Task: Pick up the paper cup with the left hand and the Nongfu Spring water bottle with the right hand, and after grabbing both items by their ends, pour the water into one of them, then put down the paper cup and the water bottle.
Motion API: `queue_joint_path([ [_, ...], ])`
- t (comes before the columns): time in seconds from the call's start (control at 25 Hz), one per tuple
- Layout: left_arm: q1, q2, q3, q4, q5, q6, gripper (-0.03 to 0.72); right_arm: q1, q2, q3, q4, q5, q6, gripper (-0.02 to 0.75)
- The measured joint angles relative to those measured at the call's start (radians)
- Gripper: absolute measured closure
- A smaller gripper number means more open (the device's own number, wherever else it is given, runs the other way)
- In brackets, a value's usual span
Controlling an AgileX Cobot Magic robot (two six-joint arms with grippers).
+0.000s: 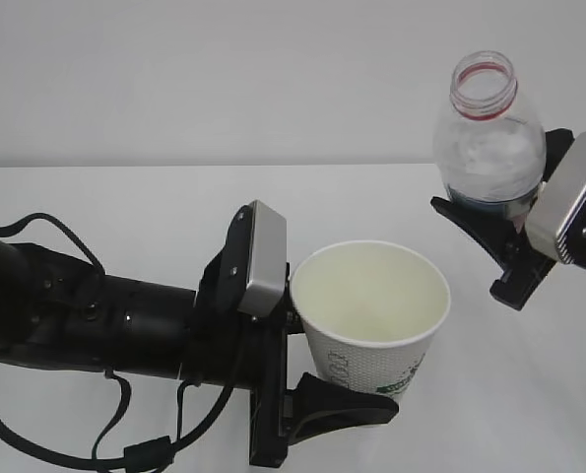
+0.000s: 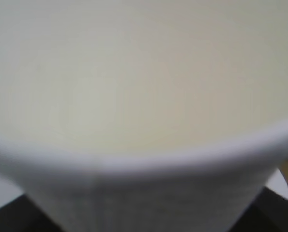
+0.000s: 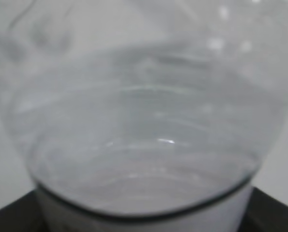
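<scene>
left gripper [image 1: 317, 360] clamps the paper cup [image 1: 371, 305]; right gripper [image 1: 504, 232] clamps the uncapped bottle [image 1: 487, 138].

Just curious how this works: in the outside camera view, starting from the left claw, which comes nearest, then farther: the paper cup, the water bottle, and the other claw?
1. Paper cup: held in the left gripper itself.
2. Nongfu Spring water bottle: up on the right.
3. Right gripper: far right, clamped round the bottle; nearly too close to separate from it.

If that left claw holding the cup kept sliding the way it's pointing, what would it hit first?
Probably nothing nearby. The left gripper, clamped on the paper cup, points right across bare table. The water bottle in the right gripper sits higher and seemingly farther back, though depth is unclear.
</scene>
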Motion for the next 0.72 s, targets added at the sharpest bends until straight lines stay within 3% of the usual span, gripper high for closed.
queue_joint_path([
  [0.32, 0.0, 0.0, 0.0, 0.012, -0.011, -0.015, 0.139, 0.0, 0.0, -0.002, 0.0, 0.02, -0.1, 0.258],
  [0.72, 0.0, 0.0, 0.0, 0.023, 0.005, -0.017, 0.139, 0.0, 0.0, -0.078, -0.013, 0.164, -0.177, 0.258],
])
